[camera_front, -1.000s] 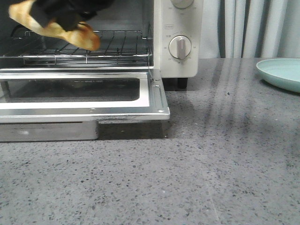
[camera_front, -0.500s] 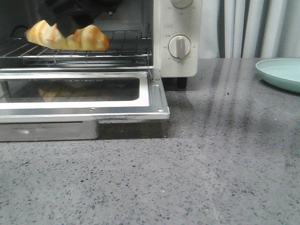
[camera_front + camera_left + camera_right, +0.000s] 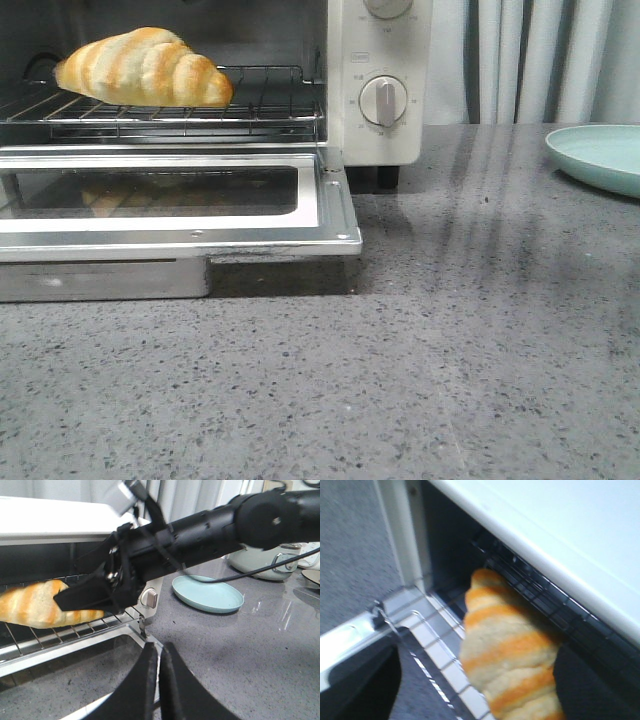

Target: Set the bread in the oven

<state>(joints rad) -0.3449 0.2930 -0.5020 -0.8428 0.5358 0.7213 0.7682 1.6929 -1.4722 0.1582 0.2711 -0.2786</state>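
The bread (image 3: 145, 68), golden-orange with cream stripes, lies on the wire rack (image 3: 270, 110) inside the cream-white oven (image 3: 345, 110), whose door (image 3: 330, 200) is dropped open. No gripper shows in the front view. In the left wrist view my right gripper (image 3: 82, 587) is open at the oven mouth, its black fingers raised above the bread (image 3: 35, 610). In the right wrist view the bread (image 3: 510, 650) lies below the wide-spread fingers of the right gripper (image 3: 475, 680). My left gripper (image 3: 159, 647) is shut and empty, above the door's right corner.
A pale teal plate (image 3: 600, 155) sits on the grey speckled counter at the far right, also in the left wrist view (image 3: 207, 592). A white pot-like appliance (image 3: 260, 562) stands behind it. The oven dials (image 3: 383, 100) face forward. Curtains hang behind.
The right gripper brought the bread down onto the rack, let go of it and rose out of the front view. The bread now rests alone on the rack.
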